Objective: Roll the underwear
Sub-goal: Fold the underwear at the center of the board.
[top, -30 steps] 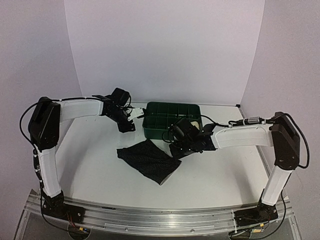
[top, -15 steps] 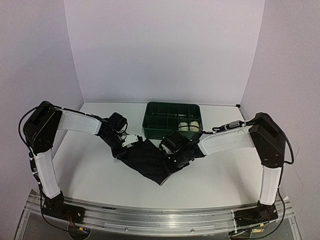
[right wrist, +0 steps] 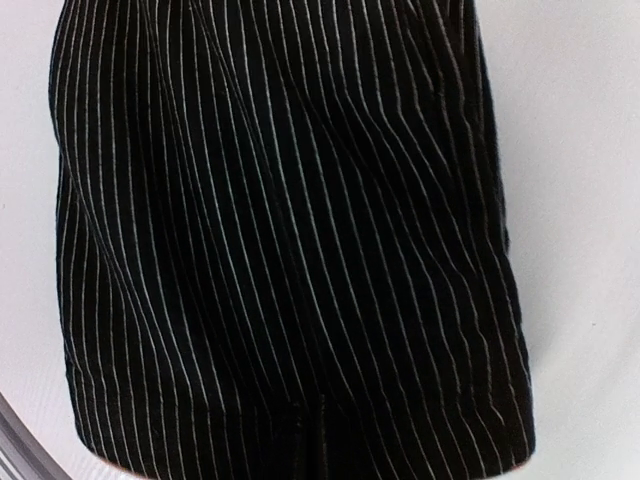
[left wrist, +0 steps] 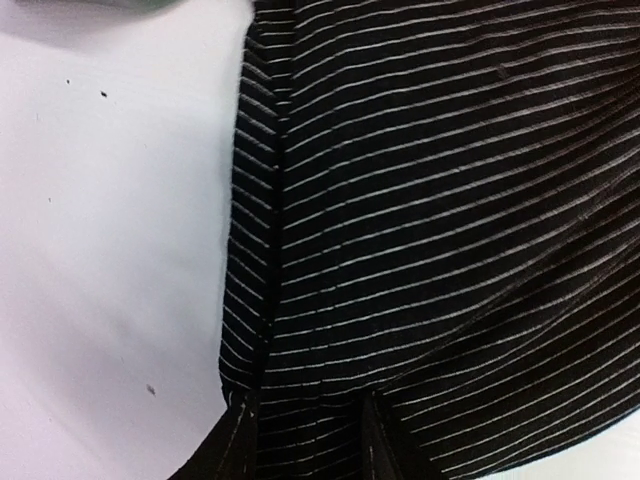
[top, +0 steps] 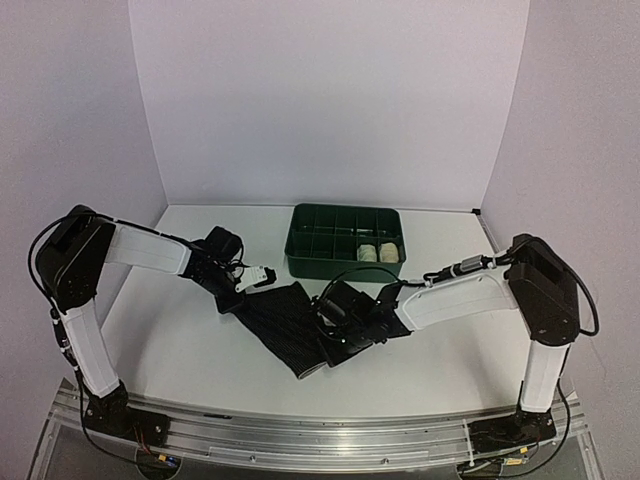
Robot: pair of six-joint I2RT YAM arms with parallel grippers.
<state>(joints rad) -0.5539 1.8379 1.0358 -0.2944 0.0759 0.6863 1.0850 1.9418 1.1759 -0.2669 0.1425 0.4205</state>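
Soft black cloth underwear point(top: 285, 322) with thin pale stripes lay on the white counter point(top: 190, 350), near the middle, in front of the tray and between the two arms. It was spread slantwise, from far-left corner to near-right corner. The near-right edge looked turned over on itself in a low fold. Not yet a roll.

Right end effector point(top: 330, 340) sat on the right part of the garment, jaws closed on the cloth. In the right wrist view the black cloth underwear point(right wrist: 290, 230) filled almost the whole frame down to the bottom edge, with a hem band across the bottom and bare counter at both sides.

Left end effector point(top: 240, 298) was at the far-left corner of the garment, touching it. In the left wrist view the side hem ran down between two dark finger shapes at the bottom edge; they stood apart with fabric between them. It was open over the hem, not pinching it.

Beyond the garment and apart from it stood a dark green divided plastic tray point(top: 320, 268), rectangular, at the far middle of the counter. On its near right side stood one pale cloth roll point(top: 368, 252) and a second pale cloth roll point(top: 387, 251), side by side in neighbouring cells.

Both white-and-black arms reached inward from the near corners, bases on a ribbed metal rail point(top: 320, 432) along the near edge
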